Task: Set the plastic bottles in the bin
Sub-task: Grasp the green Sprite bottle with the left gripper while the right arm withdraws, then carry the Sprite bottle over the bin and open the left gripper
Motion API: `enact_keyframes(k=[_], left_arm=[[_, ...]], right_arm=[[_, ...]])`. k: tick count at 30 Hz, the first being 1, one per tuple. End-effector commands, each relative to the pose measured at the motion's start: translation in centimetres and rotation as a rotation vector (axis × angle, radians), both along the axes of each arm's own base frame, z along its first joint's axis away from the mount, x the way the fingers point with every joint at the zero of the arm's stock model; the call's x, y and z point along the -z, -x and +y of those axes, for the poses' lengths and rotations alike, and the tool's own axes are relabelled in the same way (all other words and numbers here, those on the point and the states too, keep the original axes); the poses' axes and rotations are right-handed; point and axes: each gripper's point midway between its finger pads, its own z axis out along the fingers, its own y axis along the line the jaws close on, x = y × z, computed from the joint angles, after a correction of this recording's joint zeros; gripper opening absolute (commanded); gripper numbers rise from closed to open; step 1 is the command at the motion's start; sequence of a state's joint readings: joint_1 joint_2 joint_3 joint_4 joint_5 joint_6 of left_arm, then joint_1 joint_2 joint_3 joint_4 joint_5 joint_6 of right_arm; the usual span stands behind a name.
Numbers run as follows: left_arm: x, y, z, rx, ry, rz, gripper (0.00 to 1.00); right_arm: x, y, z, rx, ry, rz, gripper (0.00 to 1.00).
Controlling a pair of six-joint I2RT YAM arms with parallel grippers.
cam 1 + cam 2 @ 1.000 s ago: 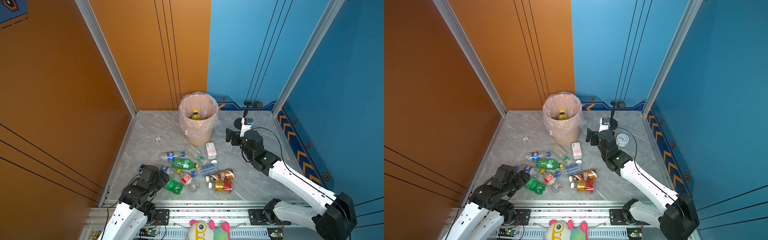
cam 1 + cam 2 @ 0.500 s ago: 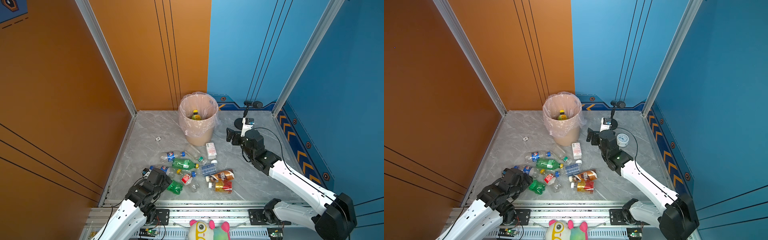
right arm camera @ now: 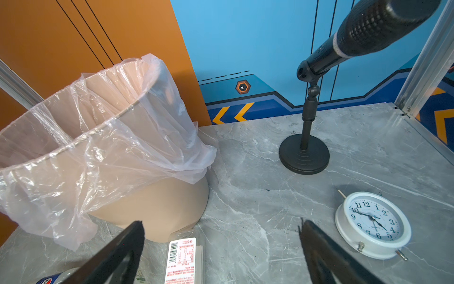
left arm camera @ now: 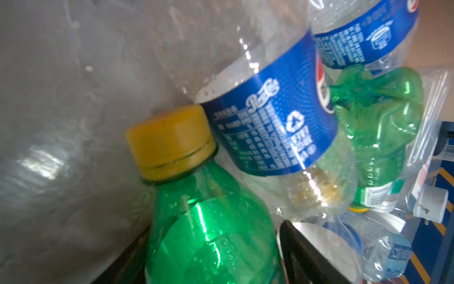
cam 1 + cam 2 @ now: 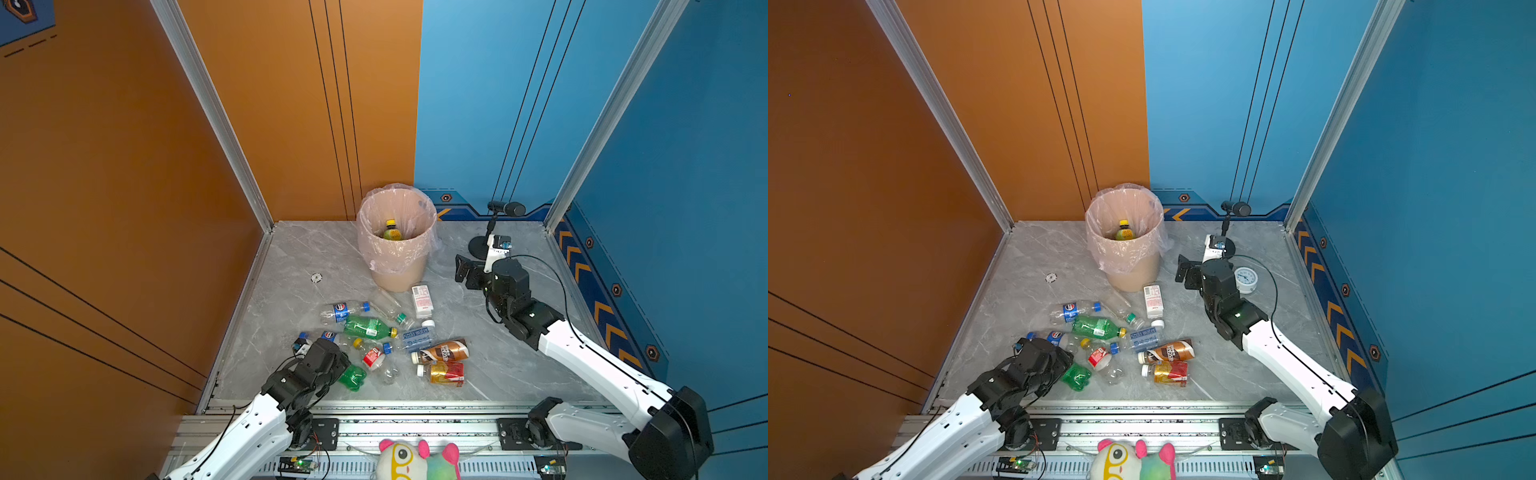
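Left claw (image 4: 213, 236) – around green bottle (image 4: 196, 196) | Pepsi-labelled bottle (image 4: 270, 118) touching its yellow cap (image 4: 169, 140)

One bin (image 5: 399, 270) with one yellow-capped bottle (image 5: 392, 232) inside; roughly eleven bottles (image 5: 368, 328) on the tabletop (image 5: 299, 257), two green, two Pepsi-labelled, one brown, one red-gold; one clock (image 5: 1246, 279); one microphone (image 5: 505, 208); one plush toy (image 5: 415, 459).

**Pepsi label, soda water, a clock face**
The Pepsi bottle (image 4: 270, 118) carries a blue label with the script brand name and a recycling mark. The white clock (image 3: 372, 225) shows numerals 1 to 12. The white-labelled bottle (image 3: 183, 260) bears a barcode and unreadable red print. Low in the middle of a top view, the clear bottle (image 5: 417, 337) reads "Soda water".
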State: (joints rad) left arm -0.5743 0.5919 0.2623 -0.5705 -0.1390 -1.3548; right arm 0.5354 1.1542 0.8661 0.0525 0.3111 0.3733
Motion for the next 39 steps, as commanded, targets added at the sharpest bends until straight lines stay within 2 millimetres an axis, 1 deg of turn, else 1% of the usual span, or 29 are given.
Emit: enact_keyframes(k=[1, 4, 6, 8, 12, 16, 19, 23, 27, 29, 31, 32, 34, 35, 37, 38, 39], left_arm=[[0.2, -0.4, 0.1, -0.036, 0.014, -0.022, 0.71], [0.1, -0.4, -0.2, -0.037, 0.039, -0.036, 0.63], [0.2, -0.2, -0.2, -0.041, 0.052, -0.044, 0.60], [0.0, -0.2, -0.2, -0.053, 0.073, -0.057, 0.58], [-1.1, -0.3, 0.1, -0.063, 0.083, -0.097, 0.57], [-2.9, -0.5, 0.3, -0.059, 0.088, -0.141, 0.57], [-5.0, -0.9, 0.2, -0.032, 0.080, -0.184, 0.57], [-9.2, -1.9, 0.4, 0.014, 0.035, -0.290, 0.58], [-14.7, -3.4, 0.3, 0.073, -0.039, -0.414, 0.59], [-17.8, -4.3, 0.3, 0.109, -0.094, -0.483, 0.60], [-21.7, -5.7, 0.1, 0.171, -0.195, -0.584, 0.60], [-23.1, -6.4, -0.1, 0.193, -0.237, -0.618, 0.60], [-27.1, -8.3, -0.7, 0.245, -0.335, -0.710, 0.60], [-28.6, -9.2, -1.2, 0.258, -0.361, -0.745, 0.60], [-31.6, -11.2, -2.7, 0.304, -0.408, -0.822, 0.60], [-33.5, -12.3, -3.5, 0.317, -0.425, -0.862, 0.60], [-34.8, -13.4, -4.3, 0.337, -0.442, -0.892, 0.60]], right_arm=[[0.7, 0.0, -0.1, -0.001, -0.015, 0.023, 1.00], [0.6, 0.0, -0.1, -0.002, -0.012, 0.027, 1.00], [0.6, -0.1, -0.2, 0.001, -0.015, 0.024, 1.00], [0.6, -0.1, -0.1, -0.002, -0.020, 0.027, 1.00], [0.8, -0.1, -0.1, -0.003, -0.025, 0.028, 1.00], [0.7, 0.1, -0.4, 0.001, -0.024, 0.027, 1.00], [0.4, 0.4, -0.6, 0.003, -0.028, 0.019, 1.00], [0.4, 0.6, -1.0, 0.013, -0.033, 0.015, 1.00], [0.6, 0.6, -1.3, 0.020, -0.039, 0.022, 1.00], [0.6, 0.7, -1.4, 0.022, -0.041, 0.022, 1.00], [0.6, 0.8, -1.7, 0.029, -0.047, 0.020, 1.00], [0.6, 0.8, -1.8, 0.030, -0.049, 0.019, 1.00], [0.7, 0.8, -1.8, 0.028, -0.054, 0.023, 1.00], [0.7, 0.8, -1.8, 0.025, -0.055, 0.026, 1.00], [0.6, 1.0, -1.9, 0.022, -0.056, 0.029, 1.00], [0.5, 1.1, -2.1, 0.025, -0.058, 0.028, 1.00], [0.5, 1.3, -2.2, 0.028, -0.061, 0.027, 1.00]])
